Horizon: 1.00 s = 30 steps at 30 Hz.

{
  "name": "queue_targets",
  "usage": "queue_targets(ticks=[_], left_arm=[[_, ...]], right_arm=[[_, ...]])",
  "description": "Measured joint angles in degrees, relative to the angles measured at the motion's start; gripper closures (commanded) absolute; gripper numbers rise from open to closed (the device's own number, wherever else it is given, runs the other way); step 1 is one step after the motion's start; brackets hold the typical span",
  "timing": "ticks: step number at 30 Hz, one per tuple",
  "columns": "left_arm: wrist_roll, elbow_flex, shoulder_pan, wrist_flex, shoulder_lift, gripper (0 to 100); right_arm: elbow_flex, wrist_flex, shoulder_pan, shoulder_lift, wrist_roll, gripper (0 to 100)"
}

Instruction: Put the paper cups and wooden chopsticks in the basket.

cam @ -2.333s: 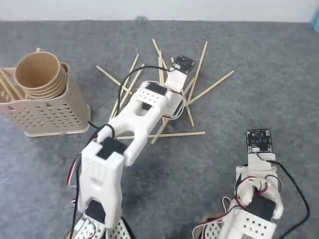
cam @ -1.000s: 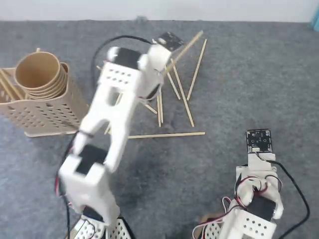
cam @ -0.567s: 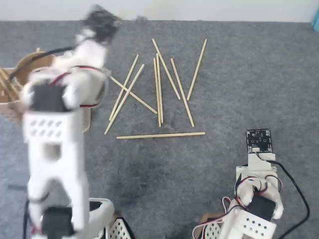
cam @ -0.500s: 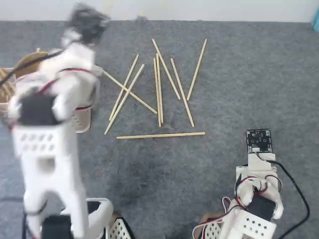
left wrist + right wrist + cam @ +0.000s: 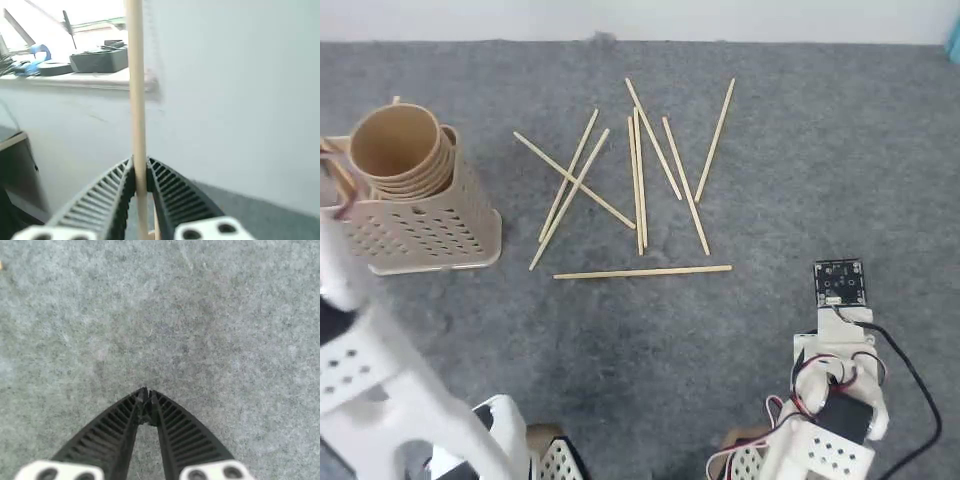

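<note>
A beige perforated basket (image 5: 420,235) stands at the left of the grey carpet, with a stack of paper cups (image 5: 400,150) inside it. Several wooden chopsticks (image 5: 638,185) lie scattered on the carpet in the middle. My left gripper (image 5: 140,167) is shut on one chopstick (image 5: 135,90), which sticks straight out past the fingertips toward a pale wall. The left arm (image 5: 370,370) rises along the left edge, below the basket. My right gripper (image 5: 145,392) is shut on nothing, just above bare carpet, and the right arm (image 5: 835,370) sits at the bottom right.
One chopstick (image 5: 642,271) lies crosswise below the pile. Bare carpet stretches between the pile and the right arm, and across the right side. Behind the left gripper are a pale wall and a shelf with dark items (image 5: 97,57).
The left arm lifted a chopstick out of the pile and swung left, past the basket to the left edge. The right arm has not moved.
</note>
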Motion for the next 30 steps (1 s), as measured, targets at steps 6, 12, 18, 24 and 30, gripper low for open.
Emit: queue_targets(ticks=[6, 12, 18, 24, 30], left_arm=[[8.0, 16.4, -4.1, -21.6, 0.0, 99], [8.4, 32.7, -5.2, -38.5, 0.0, 99], [8.4, 44.6, -5.2, -49.2, 0.1, 99], [8.4, 54.2, -5.2, -59.3, 0.1, 99], [0.7, 58.6, -5.2, -62.2, 0.1, 86]], right_arm=[[0.0, 0.0, 0.6, 0.0, 0.0, 99.1], [0.0, 0.0, 0.6, 0.0, 0.0, 99.1], [0.0, 0.0, 0.6, 0.0, 0.0, 99.1], [0.0, 0.0, 0.6, 0.0, 0.0, 99.1], [0.0, 0.0, 0.6, 0.0, 0.0, 99.1]])
